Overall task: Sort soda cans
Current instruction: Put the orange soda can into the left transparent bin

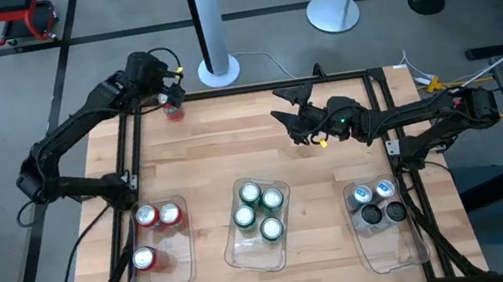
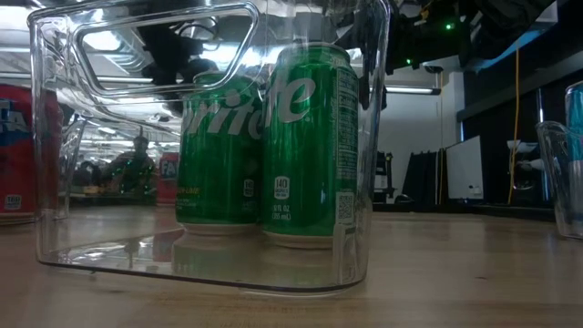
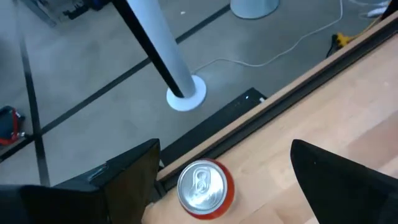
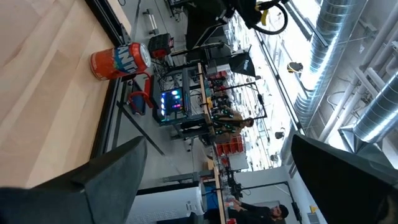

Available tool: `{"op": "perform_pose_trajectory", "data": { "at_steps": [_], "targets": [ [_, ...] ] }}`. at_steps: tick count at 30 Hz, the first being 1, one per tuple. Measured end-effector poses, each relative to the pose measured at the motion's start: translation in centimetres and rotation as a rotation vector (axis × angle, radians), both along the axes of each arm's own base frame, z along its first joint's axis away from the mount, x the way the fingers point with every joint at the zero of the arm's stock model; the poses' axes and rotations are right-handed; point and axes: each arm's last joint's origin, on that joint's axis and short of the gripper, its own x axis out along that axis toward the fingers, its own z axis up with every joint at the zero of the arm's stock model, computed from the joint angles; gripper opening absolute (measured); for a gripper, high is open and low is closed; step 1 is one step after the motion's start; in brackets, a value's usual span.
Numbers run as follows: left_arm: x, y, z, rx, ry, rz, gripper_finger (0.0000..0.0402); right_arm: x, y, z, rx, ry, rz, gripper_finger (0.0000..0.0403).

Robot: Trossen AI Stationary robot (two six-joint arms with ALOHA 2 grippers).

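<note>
One red soda can (image 1: 173,110) stands upright near the table's far-left edge. My left gripper (image 1: 166,92) hovers over it, open. In the left wrist view the can's silver top (image 3: 204,186) sits between the two spread fingers of my left gripper (image 3: 225,146), apart from both. My right gripper (image 1: 278,104) is open over the far middle of the table, pointing left toward that red can (image 4: 121,60). Three red cans (image 1: 146,216) stand in the left tray. The green cans (image 1: 258,211) fill the middle tray and the silver-blue and dark cans (image 1: 376,202) the right one.
Three clear plastic trays sit along the near half: left (image 1: 186,268), middle (image 1: 250,258), right (image 1: 400,249). A black frame rail (image 1: 253,87) borders the table's far edge right behind the loose can. Bare wood lies between the trays and the far edge.
</note>
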Motion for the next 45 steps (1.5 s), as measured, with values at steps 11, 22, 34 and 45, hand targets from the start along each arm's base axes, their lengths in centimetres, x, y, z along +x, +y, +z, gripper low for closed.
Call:
{"op": "perform_pose_trajectory", "data": {
  "at_steps": [11, 22, 34, 45],
  "targets": [
    [0.0, 1.7, -2.0, -0.08, 0.028, 0.088, 0.0347, 0.0, 0.0, 0.0, 0.0, 0.0, 0.0, 0.0399],
    [0.5, 3.8, -5.7, -0.227, 0.13, 0.134, 0.0347, 0.0, 0.0, 0.0, 0.0, 0.0, 0.0, 0.0399],
    [-0.6, 5.3, -6.8, -0.326, 0.076, 0.164, 0.0347, 0.0, 0.0, 0.0, 0.0, 0.0, 0.0, 0.0399],
    [-1.0, 5.7, -6.8, -0.339, 0.042, 0.161, 0.0347, 0.0, 0.0, 0.0, 0.0, 0.0, 0.0, 0.0399]
  ]
}}
